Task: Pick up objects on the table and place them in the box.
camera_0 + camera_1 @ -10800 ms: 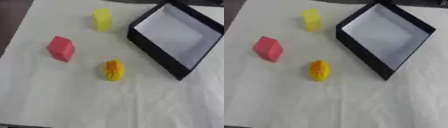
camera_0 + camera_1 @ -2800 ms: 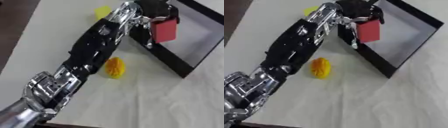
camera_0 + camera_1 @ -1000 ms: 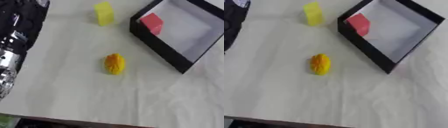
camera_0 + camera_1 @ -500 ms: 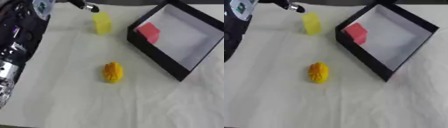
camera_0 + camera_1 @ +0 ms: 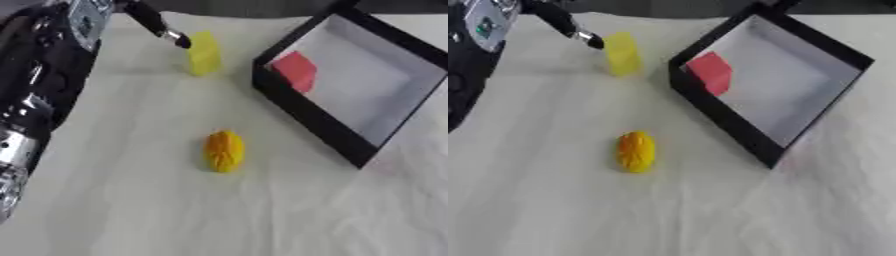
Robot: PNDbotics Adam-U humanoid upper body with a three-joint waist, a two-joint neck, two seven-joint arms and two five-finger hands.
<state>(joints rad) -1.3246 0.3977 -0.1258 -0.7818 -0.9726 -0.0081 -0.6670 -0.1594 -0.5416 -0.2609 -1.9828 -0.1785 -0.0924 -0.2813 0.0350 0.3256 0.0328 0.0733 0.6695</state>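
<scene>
A yellow block (image 5: pixel 205 52) stands upright at the back of the white table. One straight finger (image 5: pixel 156 23) of my left hand (image 5: pixel 84 15) reaches in from the upper left, its tip right beside the block's upper left side. A ribbed yellow-orange object (image 5: pixel 224 150) lies in the middle of the table. The black box (image 5: pixel 306 116) with a white floor sits at the right, and a red block (image 5: pixel 296 71) leans inside it against its left wall. My right hand shows in neither view.
My left arm (image 5: pixel 35 95), black with silver joints, fills the left edge. The table's far edge runs just behind the yellow block. White cloth spreads in front of the orange object.
The left hand has come back in from the upper left, and its fingertip has moved down to beside the yellow block. The view shifted a little.
</scene>
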